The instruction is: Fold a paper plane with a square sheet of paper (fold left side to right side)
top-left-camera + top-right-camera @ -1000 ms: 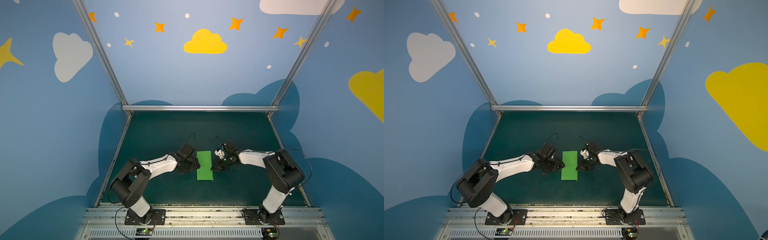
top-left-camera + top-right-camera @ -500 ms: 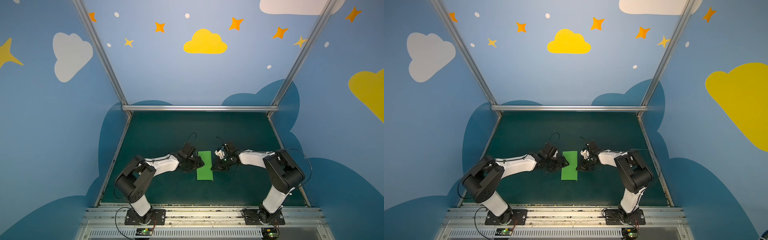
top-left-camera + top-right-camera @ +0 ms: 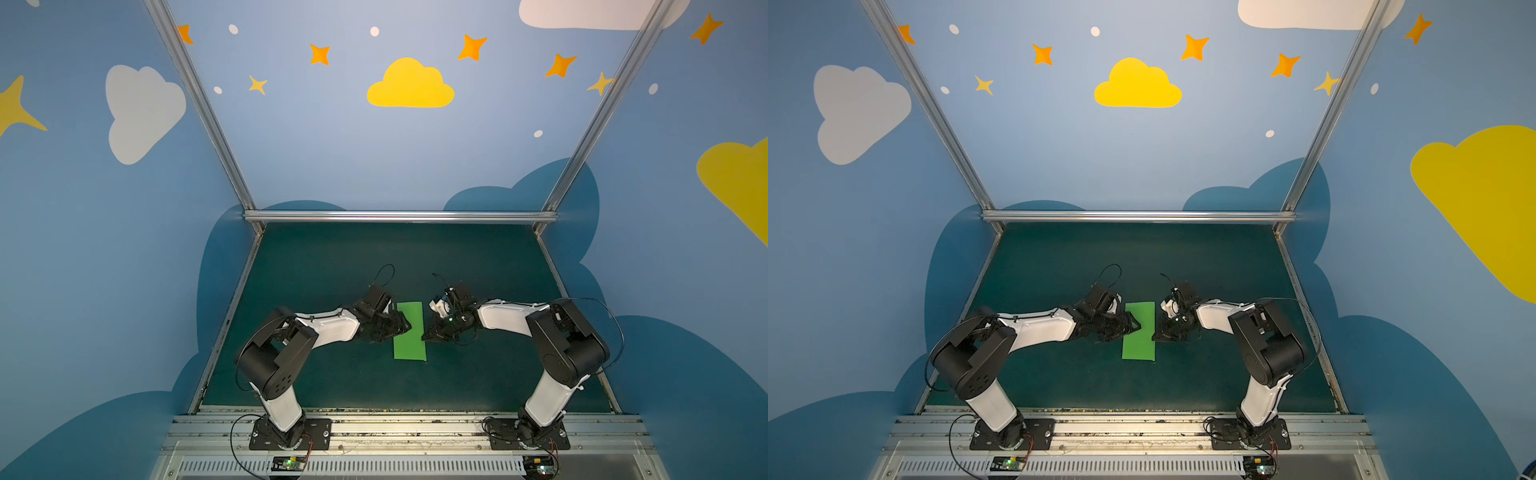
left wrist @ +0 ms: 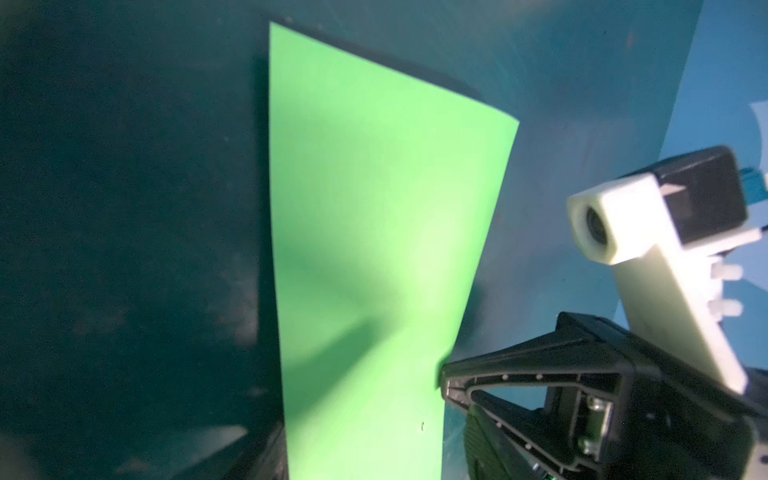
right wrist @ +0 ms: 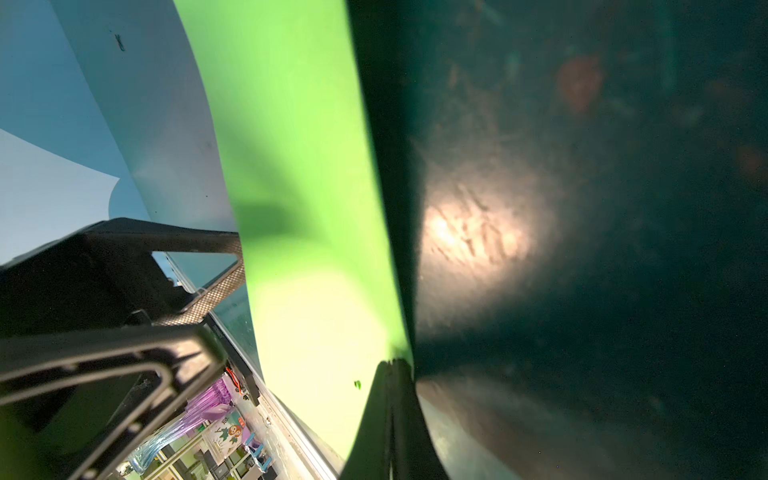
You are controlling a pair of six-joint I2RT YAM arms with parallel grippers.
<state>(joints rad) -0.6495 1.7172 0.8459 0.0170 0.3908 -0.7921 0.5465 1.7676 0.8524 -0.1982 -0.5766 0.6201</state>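
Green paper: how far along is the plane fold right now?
Done: the square sheet of paper lies as a narrow rectangle on the mat, so the left-to-right fold looks made. In hand: the shut right gripper meets its right edge; the open left gripper reaches over its left edge. Left: nose and wing creases; none show.

White-shelled arms [image 3: 328, 328], black joints [image 3: 270, 365], looping black cables [image 3: 384, 270].

The bright green square sheet of paper [image 3: 409, 338] is lying flat mid-table [image 3: 332, 257], folded into a narrow rectangle.
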